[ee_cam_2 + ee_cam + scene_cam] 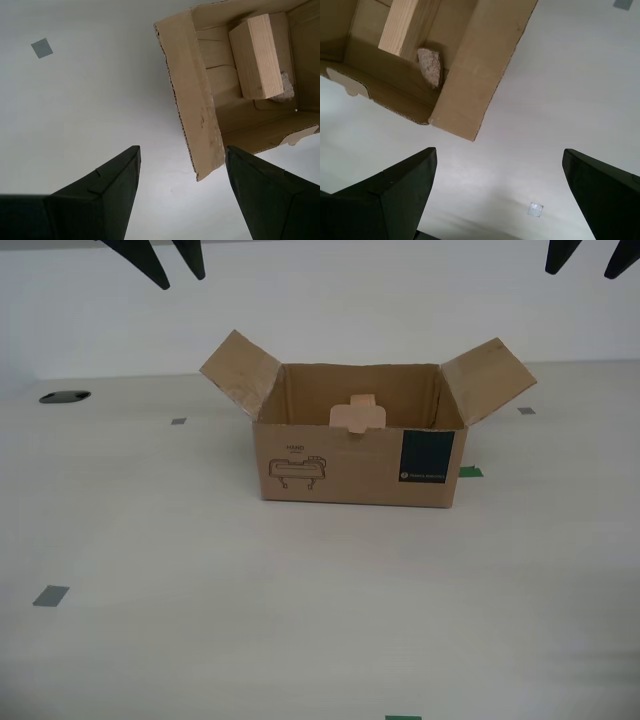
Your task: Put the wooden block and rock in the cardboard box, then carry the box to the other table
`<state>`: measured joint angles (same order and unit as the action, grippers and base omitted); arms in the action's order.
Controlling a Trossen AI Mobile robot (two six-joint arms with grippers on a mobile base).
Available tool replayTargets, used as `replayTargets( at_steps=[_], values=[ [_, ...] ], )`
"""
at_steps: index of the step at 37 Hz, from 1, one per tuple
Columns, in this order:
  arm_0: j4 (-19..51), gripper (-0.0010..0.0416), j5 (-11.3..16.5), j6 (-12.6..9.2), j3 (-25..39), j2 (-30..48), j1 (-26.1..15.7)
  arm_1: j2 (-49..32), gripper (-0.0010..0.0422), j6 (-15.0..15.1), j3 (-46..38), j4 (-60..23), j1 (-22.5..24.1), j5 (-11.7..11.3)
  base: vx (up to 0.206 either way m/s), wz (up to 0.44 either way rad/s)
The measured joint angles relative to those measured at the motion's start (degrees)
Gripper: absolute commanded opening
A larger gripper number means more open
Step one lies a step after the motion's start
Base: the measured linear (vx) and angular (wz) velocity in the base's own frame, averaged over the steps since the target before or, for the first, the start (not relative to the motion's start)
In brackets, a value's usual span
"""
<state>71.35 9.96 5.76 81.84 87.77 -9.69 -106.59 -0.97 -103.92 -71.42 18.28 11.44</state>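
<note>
The cardboard box [350, 465] stands open on a smooth pale table, its side flaps spread out. The wooden block [257, 55] lies inside it, and the rock [286, 87] rests beside the block against a side wall. The first wrist view also shows the block [405, 25] and the rock [430, 67]. In the exterior view the box walls hide the rock and most of the block. My second gripper [182, 150] hangs open and empty above the flap at the exterior view's left [183, 282]. My first gripper [498, 151] hangs open and empty beyond the opposite flap [580, 273]. The other table is out of view.
Grey tape squares [50, 595] and green tape marks [470, 472] dot the tabletop [320, 590]. A dark oval hole [64, 397] sits near the table's far edge at the exterior view's left. A pale tab [357, 415] stands up inside the box's front wall.
</note>
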Motion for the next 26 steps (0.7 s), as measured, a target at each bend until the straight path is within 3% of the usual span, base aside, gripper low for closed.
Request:
replayTargets(
  at_steps=[8,17,26],
  values=[
    [-3.82,0.0350,3.37,0.02,-3.39,0.00,0.00,-0.02,0.0229,0.00,0.02,0.24,0.00,0.83,0.000,0.000],
    [-6.69,0.0350,3.52,0.00,-6.62,0.00,0.00,-0.02,0.0229,-0.02,0.61,0.70,-0.04,1.05,0.000,0.000],
    [-8.26,0.0350,3.52,0.00,-10.08,0.00,0.00,0.00,0.0229,-0.02,7.02,4.72,-0.20,1.09,0.000,0.000]
  ],
)
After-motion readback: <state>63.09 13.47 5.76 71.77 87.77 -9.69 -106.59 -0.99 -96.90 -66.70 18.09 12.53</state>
